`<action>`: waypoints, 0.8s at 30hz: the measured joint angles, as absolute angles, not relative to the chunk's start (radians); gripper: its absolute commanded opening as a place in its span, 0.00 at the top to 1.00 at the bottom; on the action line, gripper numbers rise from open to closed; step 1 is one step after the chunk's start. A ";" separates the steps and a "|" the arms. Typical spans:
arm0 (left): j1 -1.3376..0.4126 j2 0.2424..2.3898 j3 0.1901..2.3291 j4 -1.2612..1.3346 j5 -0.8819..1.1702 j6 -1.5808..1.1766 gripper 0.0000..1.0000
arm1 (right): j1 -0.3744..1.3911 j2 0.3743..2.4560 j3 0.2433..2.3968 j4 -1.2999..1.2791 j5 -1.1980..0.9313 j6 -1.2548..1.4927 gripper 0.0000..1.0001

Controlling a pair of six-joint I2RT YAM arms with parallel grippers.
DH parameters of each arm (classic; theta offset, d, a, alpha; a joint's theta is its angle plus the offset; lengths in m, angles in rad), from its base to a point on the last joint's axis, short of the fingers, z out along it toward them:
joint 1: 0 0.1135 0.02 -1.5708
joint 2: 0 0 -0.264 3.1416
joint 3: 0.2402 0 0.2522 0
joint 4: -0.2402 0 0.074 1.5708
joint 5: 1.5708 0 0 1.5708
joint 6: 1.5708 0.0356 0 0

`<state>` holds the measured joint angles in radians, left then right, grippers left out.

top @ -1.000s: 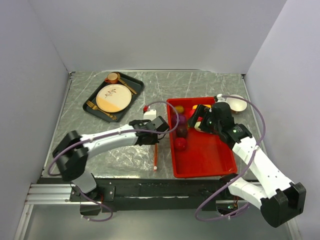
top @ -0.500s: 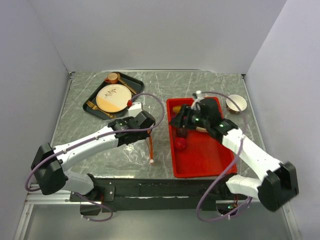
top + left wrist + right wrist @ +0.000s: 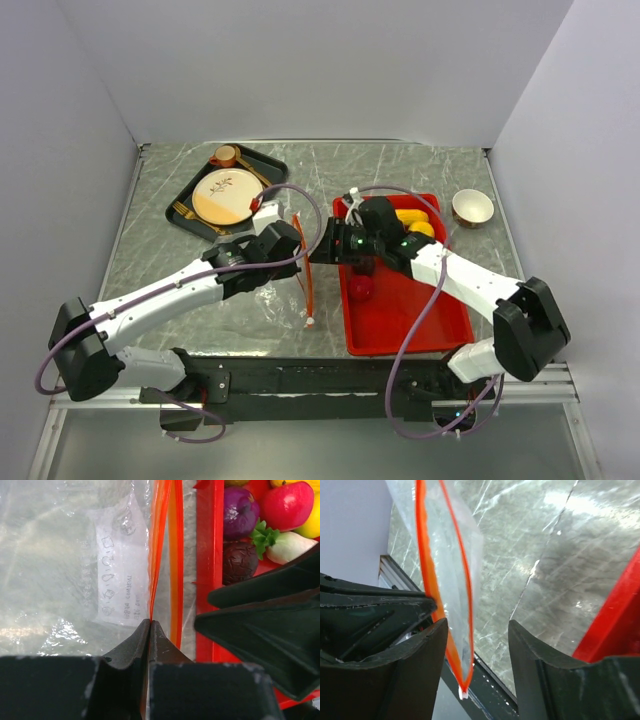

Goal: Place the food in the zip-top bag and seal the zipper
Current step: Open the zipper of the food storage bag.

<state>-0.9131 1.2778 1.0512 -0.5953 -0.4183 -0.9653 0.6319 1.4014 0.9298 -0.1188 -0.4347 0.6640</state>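
The zip-top bag (image 3: 285, 300) hangs clear and floppy left of the red tray, and it fills the left wrist view (image 3: 75, 555). Its zipper (image 3: 309, 280) runs near-vertically, with the white tab (image 3: 464, 694) at the low end. My left gripper (image 3: 300, 260) is shut on one lip of the zipper (image 3: 150, 600). My right gripper (image 3: 326, 250) is open, with its fingertips just short of the bag's mouth (image 3: 455, 645). The food lies in the tray: purple (image 3: 239, 512), red (image 3: 290, 502), maroon (image 3: 240, 562), white with a green tip (image 3: 292, 547) and yellow (image 3: 312, 525) pieces.
The red tray (image 3: 420, 320) sits right of the bag, its wall close to the zipper (image 3: 210, 555). A black tray (image 3: 185, 205) with a patterned plate (image 3: 228, 195), a cup and gold cutlery is at the back left. A white bowl (image 3: 472, 207) is at the back right.
My right gripper has moved left from over the tray almost to the bag's mouth. My left gripper has raised the zipper higher.
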 measured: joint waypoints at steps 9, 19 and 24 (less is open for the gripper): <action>-0.913 1.276 1.047 -0.583 -0.396 -0.964 0.94 | 0.673 1.478 0.952 -0.074 -0.446 0.674 0.46; -0.908 1.253 1.047 -0.598 -0.390 -0.958 0.96 | 0.677 1.587 1.005 -0.060 -0.450 0.659 0.87; -0.877 1.216 1.047 -0.665 -0.415 -0.964 0.98 | 0.677 1.615 1.023 -0.059 -0.408 0.669 0.98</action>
